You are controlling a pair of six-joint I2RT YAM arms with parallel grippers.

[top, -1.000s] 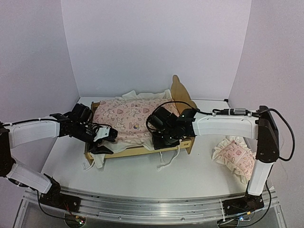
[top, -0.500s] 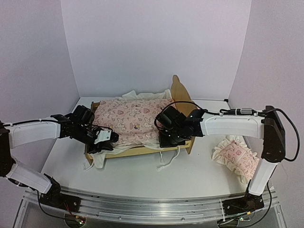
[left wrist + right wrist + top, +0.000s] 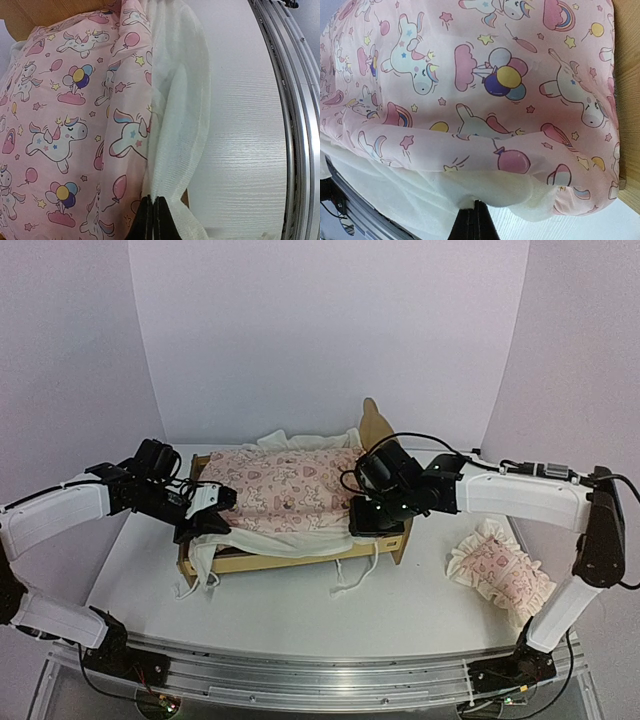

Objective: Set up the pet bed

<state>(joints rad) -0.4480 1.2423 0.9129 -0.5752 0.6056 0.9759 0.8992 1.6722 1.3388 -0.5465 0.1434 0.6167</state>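
The pet bed (image 3: 300,556), a pale-wood frame with an ear-shaped headboard (image 3: 377,428), stands mid-table. A pink unicorn-print quilt (image 3: 285,485) with a white border lies over it. My left gripper (image 3: 205,516) is at the bed's front left corner, shut on the quilt's white edge (image 3: 175,125); its black fingers (image 3: 152,219) pinch the fabric. At the front right, near the headboard, my right gripper (image 3: 378,516) is shut on the white underside (image 3: 485,187) of the quilt, which it holds up a little. The fingertips (image 3: 475,220) meet under the fold. Wood of the frame (image 3: 627,100) shows beside the quilt.
A ruffled pink pillow (image 3: 500,570) lies on the table to the right, next to the right arm's base. White ties (image 3: 350,580) hang from the bed's front onto the table. A metal rail (image 3: 300,680) runs along the near edge. Walls close in behind and at both sides.
Both grippers went from open to shut on the quilt's front edge. The left moved up and left, the right moved right towards the headboard, drawing the edge up.
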